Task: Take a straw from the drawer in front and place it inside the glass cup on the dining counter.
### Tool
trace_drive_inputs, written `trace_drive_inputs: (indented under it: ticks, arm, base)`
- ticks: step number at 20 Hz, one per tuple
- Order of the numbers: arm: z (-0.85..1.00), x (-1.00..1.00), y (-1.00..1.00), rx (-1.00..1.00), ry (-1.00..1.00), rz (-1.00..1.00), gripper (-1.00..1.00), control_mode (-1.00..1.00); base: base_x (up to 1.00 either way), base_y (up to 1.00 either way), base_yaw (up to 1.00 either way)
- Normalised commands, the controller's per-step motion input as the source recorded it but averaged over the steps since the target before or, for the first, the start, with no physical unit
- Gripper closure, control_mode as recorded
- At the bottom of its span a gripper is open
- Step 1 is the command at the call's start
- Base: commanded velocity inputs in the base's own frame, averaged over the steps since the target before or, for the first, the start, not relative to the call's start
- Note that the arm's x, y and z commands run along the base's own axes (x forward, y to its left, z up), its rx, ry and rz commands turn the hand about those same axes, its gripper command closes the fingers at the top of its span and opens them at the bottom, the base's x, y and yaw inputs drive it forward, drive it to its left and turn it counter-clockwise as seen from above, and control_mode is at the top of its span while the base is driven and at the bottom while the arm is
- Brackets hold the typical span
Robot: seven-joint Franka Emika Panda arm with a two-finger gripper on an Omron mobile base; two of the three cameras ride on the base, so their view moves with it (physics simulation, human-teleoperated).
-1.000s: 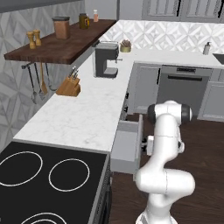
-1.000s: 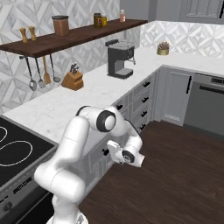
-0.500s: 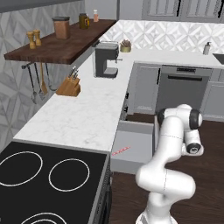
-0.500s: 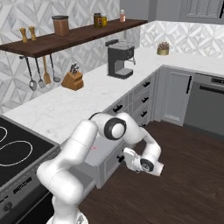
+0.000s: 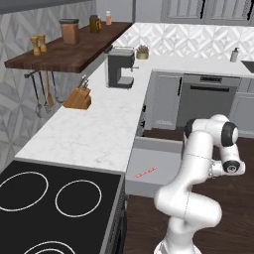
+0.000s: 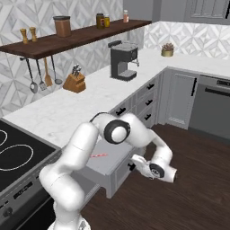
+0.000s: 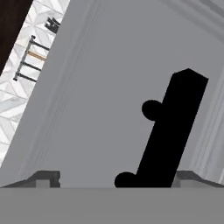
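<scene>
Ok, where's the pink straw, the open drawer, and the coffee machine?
straw (image 5: 146, 172), left base view, middle of the stick.
drawer (image 5: 163, 161), left base view, bare floor inside.
coffee machine (image 6: 122, 60), right base view, its dark body.

I count one straw (image 5: 146, 172) in one open drawer (image 5: 154, 168). On the table (image 5: 94, 129) stand one coffee machine (image 5: 120, 67), one knife block (image 5: 78, 97) and one small plant pot (image 5: 143, 51). On the shelf (image 5: 74, 49) I count one brown canister (image 5: 69, 31), two shakers (image 5: 38, 43) and three small jars (image 5: 100, 21).
</scene>
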Motion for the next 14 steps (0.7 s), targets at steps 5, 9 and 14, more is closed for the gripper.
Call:
trace_drive_inputs:
  ticks: [5, 9, 14]
  arm:
    - [0.48, -0.33, 0.00, -0.56, 0.00, -0.18, -1.00, -1.00]
    - [0.41, -0.23, 0.00, -0.56, 0.02, -0.26, -1.00, -1.00]
    - [0.74, -0.42, 0.00, -0.47, -0.01, -0.24, -1.00, -1.00]
  base:
    - [0.00, 0.00, 0.00]
    - [0.00, 0.00, 0.00]
    - [0.00, 0.00, 0.00]
